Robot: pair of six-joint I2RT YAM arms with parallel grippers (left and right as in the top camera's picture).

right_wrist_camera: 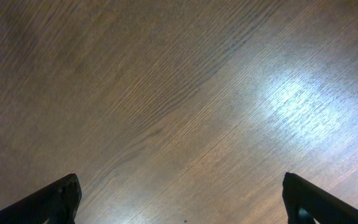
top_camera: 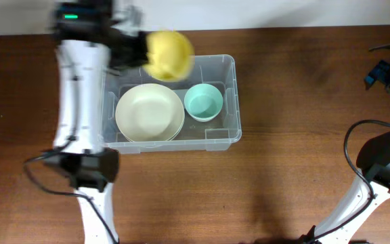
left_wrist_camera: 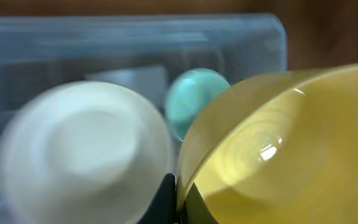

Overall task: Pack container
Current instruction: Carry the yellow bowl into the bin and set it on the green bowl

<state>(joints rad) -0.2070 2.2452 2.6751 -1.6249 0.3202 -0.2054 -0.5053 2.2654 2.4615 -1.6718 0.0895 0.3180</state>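
Observation:
The container (top_camera: 230, 102) is a clear plastic tub in the middle of the table. A cream plate (top_camera: 149, 112) lies in its left half and a mint green bowl (top_camera: 203, 102) in its right half. My left gripper (top_camera: 139, 53) is shut on the rim of a yellow bowl (top_camera: 170, 54) and holds it above the tub's far edge. In the left wrist view the jaws (left_wrist_camera: 180, 198) pinch the yellow bowl's rim (left_wrist_camera: 278, 155), with the plate (left_wrist_camera: 82, 149) and mint bowl (left_wrist_camera: 191, 99) below. My right gripper (right_wrist_camera: 180, 199) is open over bare wood.
The brown wooden table (top_camera: 296, 163) lies all round the tub. The right arm (top_camera: 384, 169) stands at the right edge with a black cable looped beside it. The left arm's base (top_camera: 87, 169) stands in front of the tub's left end.

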